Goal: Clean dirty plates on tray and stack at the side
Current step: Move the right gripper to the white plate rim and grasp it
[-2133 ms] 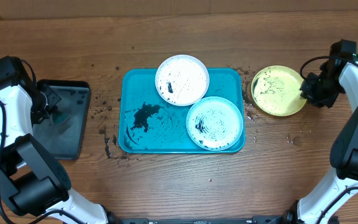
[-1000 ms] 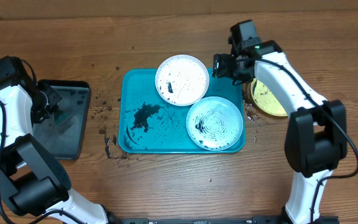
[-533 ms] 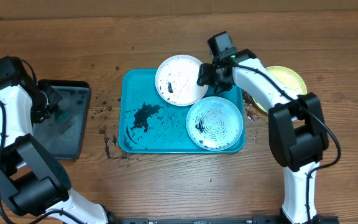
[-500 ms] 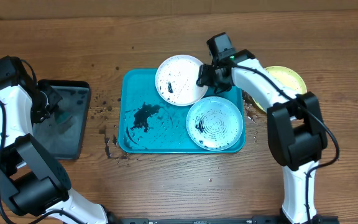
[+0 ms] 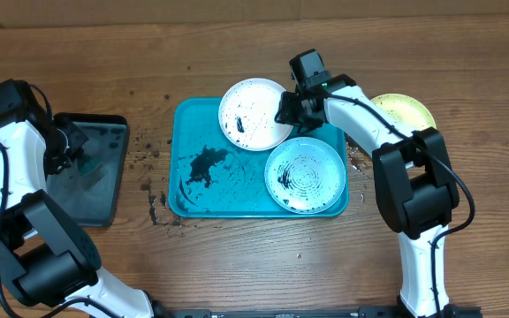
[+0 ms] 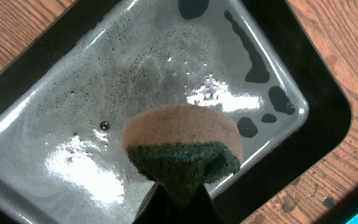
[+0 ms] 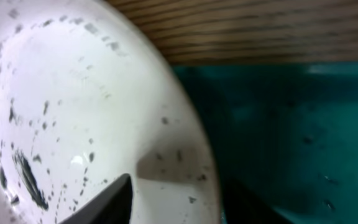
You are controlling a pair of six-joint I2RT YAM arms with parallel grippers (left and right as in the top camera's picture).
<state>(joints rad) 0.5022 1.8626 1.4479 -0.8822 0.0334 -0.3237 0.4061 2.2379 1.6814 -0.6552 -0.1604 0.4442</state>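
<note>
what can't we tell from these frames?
Overhead: the right pincer has its tips under its own wrist. The right wrist view's bottom edge crops them, so grip on the white plate is unclear.
Overhead: the right arm covers the lime-green plate on its left.
Overhead: the left pincer hides the sponge.

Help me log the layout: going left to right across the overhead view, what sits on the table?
Black tray → turquoise tray → lime-green plate.

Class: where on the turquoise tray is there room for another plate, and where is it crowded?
Free: tray left half, between its rim and the plates, though grime-smeared. Crowded: right half, with white plate, blue plate and right gripper.
</note>
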